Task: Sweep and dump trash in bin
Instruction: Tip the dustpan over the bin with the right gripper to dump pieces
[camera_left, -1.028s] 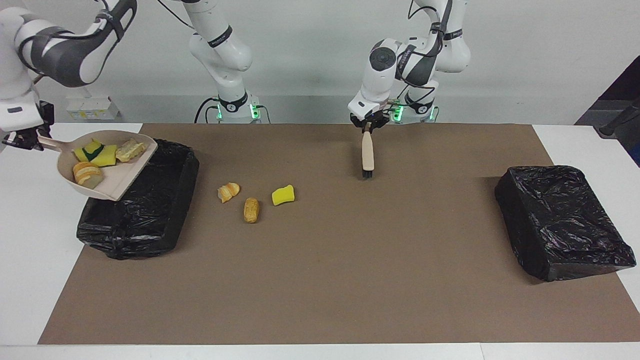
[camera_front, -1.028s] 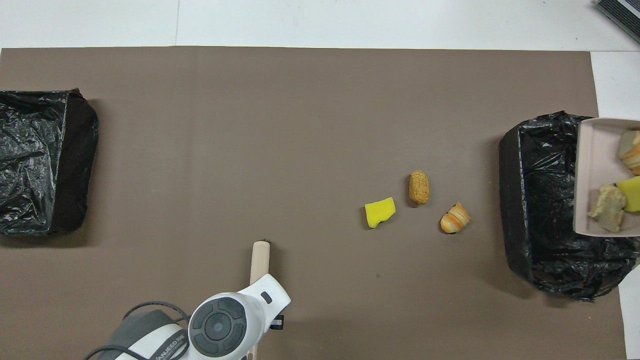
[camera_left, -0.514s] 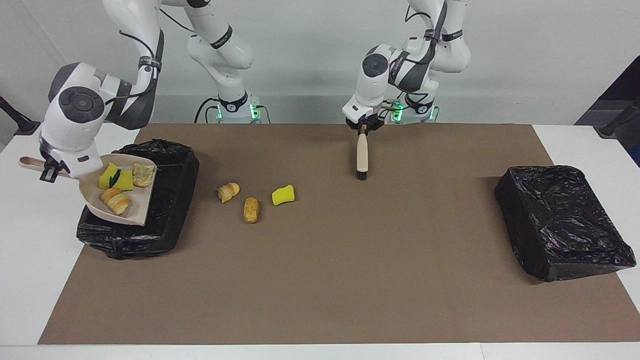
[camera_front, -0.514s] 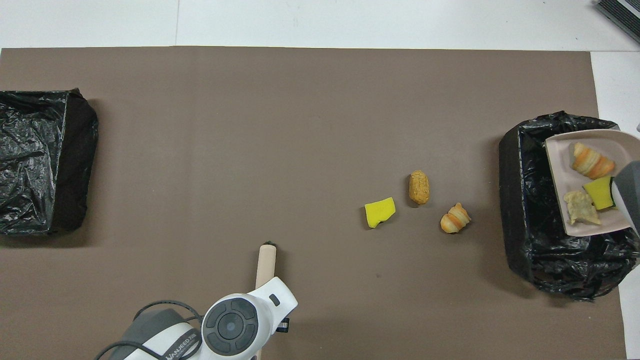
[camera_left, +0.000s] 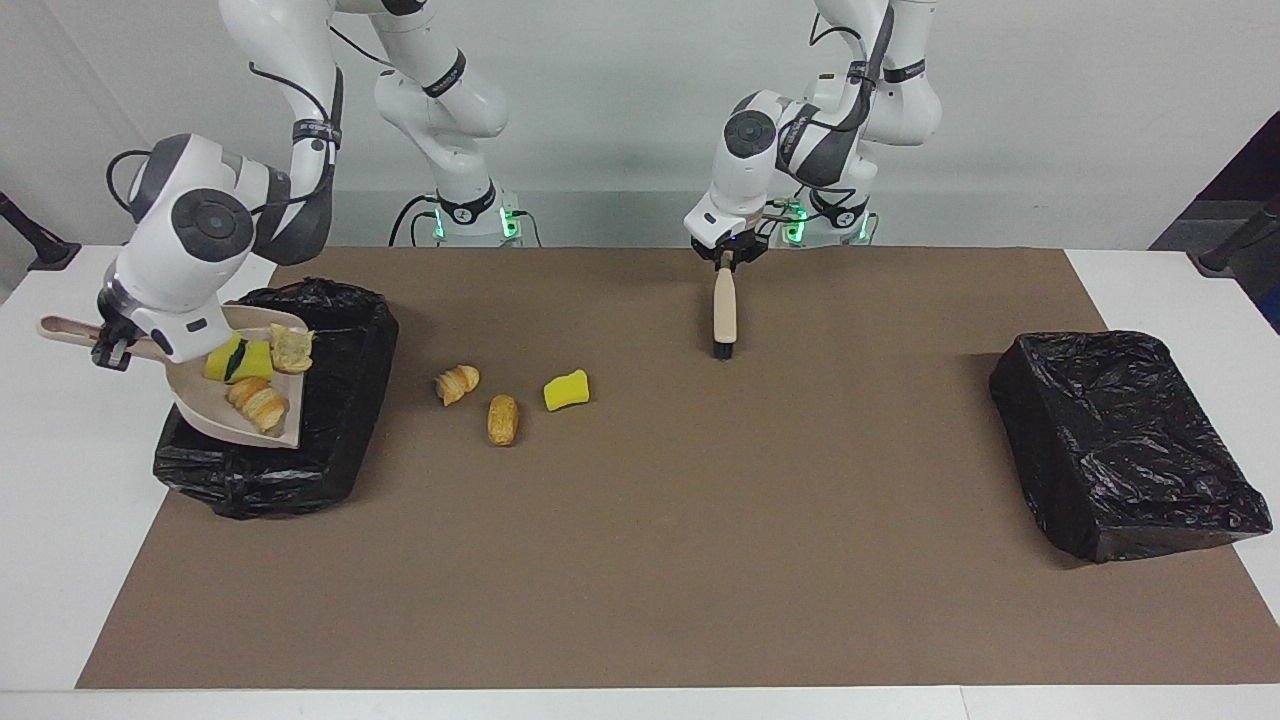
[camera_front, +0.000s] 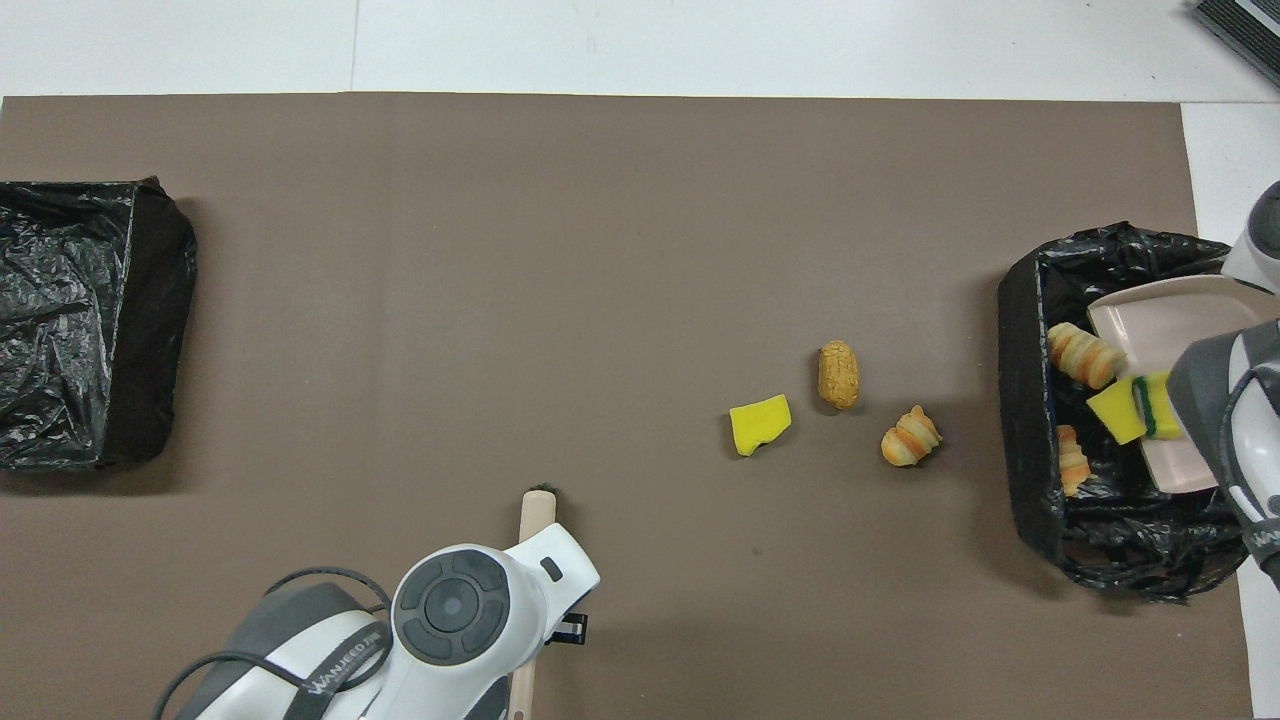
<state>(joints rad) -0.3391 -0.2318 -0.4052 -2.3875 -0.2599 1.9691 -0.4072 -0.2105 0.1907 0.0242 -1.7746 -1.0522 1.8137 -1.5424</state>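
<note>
My right gripper (camera_left: 105, 345) is shut on the handle of the beige dustpan (camera_left: 205, 400), which tilts steeply over the black-lined bin (camera_left: 340, 400) at the right arm's end. In the pan a green-backed yellow sponge (camera_front: 1120, 412) and a croissant piece (camera_front: 1080, 355) slide at its lip. Another bread piece (camera_front: 1070, 462) lies in the bin (camera_front: 1025, 400). On the mat beside the bin lie a croissant scrap (camera_left: 458, 383), a tan bread piece (camera_left: 502, 419) and a yellow sponge chunk (camera_left: 566, 390). My left gripper (camera_left: 725, 258) is at the top of the wooden brush (camera_left: 723, 310), bristles on the mat.
A second black-lined bin (camera_left: 1125, 440) stands at the left arm's end of the table. The brown mat (camera_left: 700, 560) covers most of the table, with white table edge showing at both ends.
The right arm swung the dustpan over the bin and tipped it. The scraps slid to its lip and one dropped into the bin. The brush barely moved.
</note>
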